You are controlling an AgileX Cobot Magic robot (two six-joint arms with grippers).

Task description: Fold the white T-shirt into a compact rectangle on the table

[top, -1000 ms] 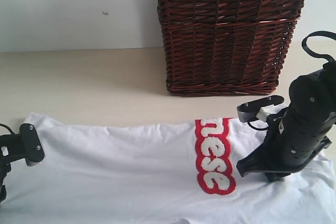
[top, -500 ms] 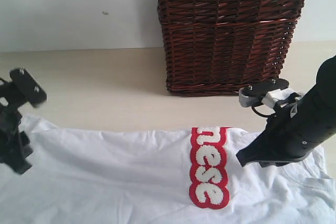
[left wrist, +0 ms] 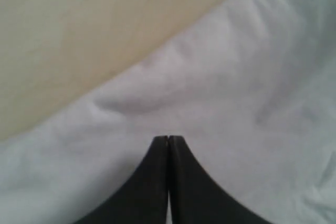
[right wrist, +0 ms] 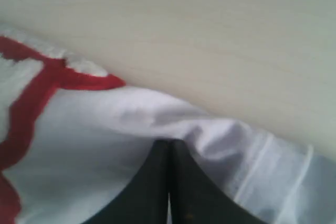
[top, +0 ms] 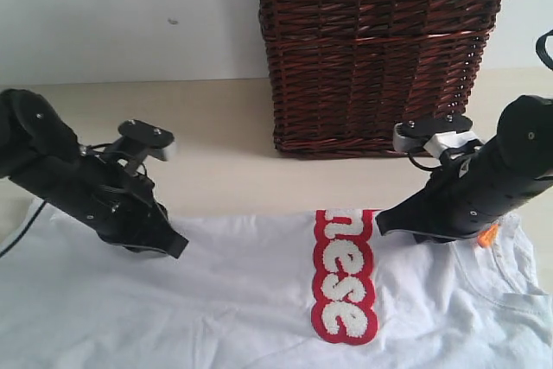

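Moved: left gripper (top: 174,247) up from the lower-left corner to shirt (top: 242,291) far edge; lettering (top: 344,278) slid left.
Left gripper: tips together on cloth; whether cloth is pinched, cannot tell.
Right gripper (top: 381,224): shut, moving near puckered far edge, right of lettering.
Shirt: flat on table (top: 199,127), lower frame.
Room: bare strip between edge and basket (top: 380,49); wider upper left.

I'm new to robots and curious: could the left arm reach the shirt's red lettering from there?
Probably yes: only flat white T-shirt lies between the left gripper and the red lettering; the right gripper sits beyond it.
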